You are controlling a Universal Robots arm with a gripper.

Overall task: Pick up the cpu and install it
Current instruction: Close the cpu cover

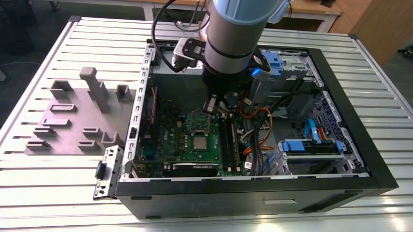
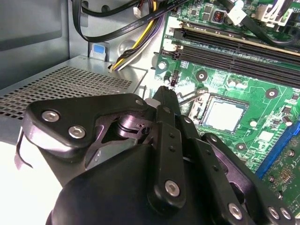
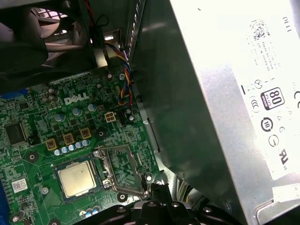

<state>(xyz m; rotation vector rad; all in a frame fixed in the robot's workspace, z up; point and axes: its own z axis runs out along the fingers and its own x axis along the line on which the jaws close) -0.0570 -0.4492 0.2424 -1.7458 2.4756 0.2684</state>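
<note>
A slatted metal desk (image 1: 77,43) is seen in the exterior view, carrying an open computer case (image 1: 335,140) at centre and a grey fixture block (image 1: 71,121) at the left of the frame. The green motherboard (image 1: 171,145) is laid flat inside the case, and the arm (image 1: 235,38) is lowered into it from the top of the frame. The hand (image 2: 166,91) is shown low in the second wrist view, its fingers pressed together with nothing pinched, poised just above the board beside the socket. The cpu (image 3: 77,179) is seated in its socket, at lower left in the first wrist view and right of centre in the second wrist view (image 2: 226,115).
</note>
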